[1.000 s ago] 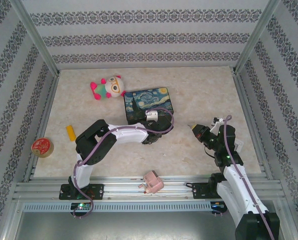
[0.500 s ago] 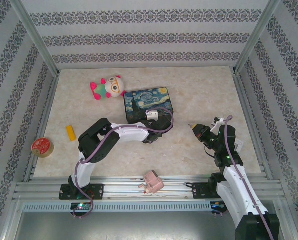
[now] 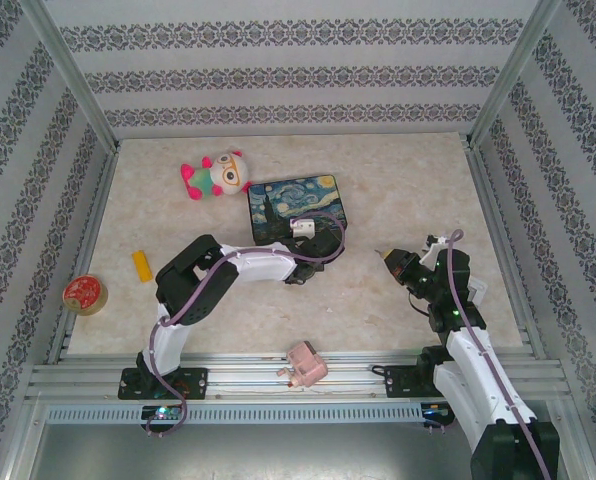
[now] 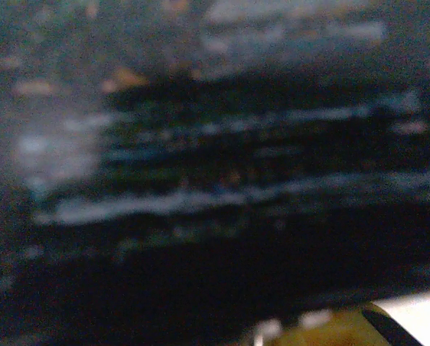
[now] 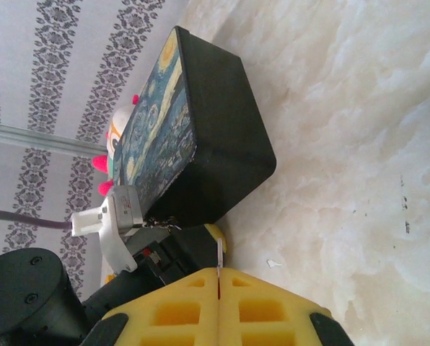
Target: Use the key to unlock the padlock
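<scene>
Yellow right fingers (image 5: pixel 172 313) clench the thin key (image 5: pixel 219 263), its blade aimed left at the painted tin (image 5: pixel 200 144), where the nearer left fingers (image 3: pixel 300 270), grip unreadable, seemingly cover the padlock on the counter (image 3: pixel 398 190).

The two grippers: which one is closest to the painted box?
The left gripper, reaching in at the painted box's near side. The right gripper is apart from it, over bare table to the box's right, shut on the key.
</scene>
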